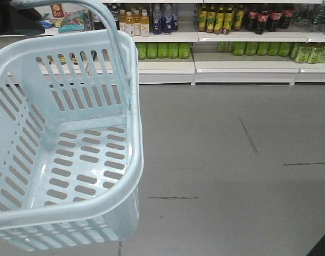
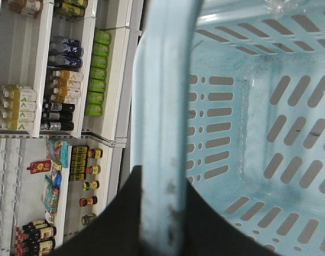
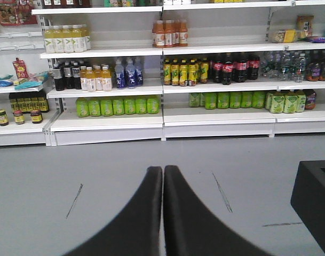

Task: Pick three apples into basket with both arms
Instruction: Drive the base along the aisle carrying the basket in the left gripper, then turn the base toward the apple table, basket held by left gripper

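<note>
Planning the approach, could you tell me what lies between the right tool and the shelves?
Only bare grey floor, lightly scuffed, in the right wrist view.

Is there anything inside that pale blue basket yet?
Empty. The basket shows only its bare slotted floor and walls in both the front and left wrist views; nothing lies in it.

No text, brand or number could be read in any view. Labels are seen on the bottles (image 3: 178,72) lining the shelves (image 3: 215,114), but are too small and blurred. On the yellow bottles (image 2: 21,109) only a chevron-like mark is made out, no lettering.
</note>
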Motion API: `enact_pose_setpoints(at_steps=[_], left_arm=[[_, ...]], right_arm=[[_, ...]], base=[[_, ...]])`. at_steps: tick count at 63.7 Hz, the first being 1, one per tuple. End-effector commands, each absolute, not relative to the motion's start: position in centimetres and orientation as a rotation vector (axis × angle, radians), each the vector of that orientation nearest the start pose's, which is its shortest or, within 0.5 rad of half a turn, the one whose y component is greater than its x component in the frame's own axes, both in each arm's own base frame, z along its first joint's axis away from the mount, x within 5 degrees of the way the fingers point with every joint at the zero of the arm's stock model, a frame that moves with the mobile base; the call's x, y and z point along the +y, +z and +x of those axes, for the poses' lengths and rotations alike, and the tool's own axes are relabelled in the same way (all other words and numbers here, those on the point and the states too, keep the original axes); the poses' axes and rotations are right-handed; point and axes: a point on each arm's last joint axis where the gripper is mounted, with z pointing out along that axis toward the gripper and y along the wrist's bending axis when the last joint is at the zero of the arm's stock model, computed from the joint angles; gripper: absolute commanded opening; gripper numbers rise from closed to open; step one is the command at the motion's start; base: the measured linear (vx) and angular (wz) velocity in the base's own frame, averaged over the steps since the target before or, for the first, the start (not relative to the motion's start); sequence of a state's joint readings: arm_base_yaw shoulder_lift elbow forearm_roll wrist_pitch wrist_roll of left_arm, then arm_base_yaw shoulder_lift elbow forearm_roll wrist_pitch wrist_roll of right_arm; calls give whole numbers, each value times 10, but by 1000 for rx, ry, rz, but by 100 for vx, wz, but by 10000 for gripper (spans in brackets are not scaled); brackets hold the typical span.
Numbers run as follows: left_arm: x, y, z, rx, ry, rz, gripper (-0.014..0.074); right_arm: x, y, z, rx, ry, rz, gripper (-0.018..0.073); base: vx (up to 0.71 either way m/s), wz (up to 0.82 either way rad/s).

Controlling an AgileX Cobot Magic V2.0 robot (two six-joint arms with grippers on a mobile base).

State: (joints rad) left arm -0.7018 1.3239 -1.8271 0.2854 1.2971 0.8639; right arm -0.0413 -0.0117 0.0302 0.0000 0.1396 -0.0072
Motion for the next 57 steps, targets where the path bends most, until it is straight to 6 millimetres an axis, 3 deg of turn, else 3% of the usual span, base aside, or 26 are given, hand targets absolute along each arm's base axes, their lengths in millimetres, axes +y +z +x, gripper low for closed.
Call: enact_pose_setpoints(at_steps=[1, 57], left_arm=[[-123, 526, 184, 1580, 451, 1477, -6], [-123, 526, 184, 1580, 451, 1477, -6]], right_arm=[[-3, 195, 56, 1562, -43, 30, -8], [-3, 195, 56, 1562, -43, 30, -8]], base=[[5, -14], [4, -23]])
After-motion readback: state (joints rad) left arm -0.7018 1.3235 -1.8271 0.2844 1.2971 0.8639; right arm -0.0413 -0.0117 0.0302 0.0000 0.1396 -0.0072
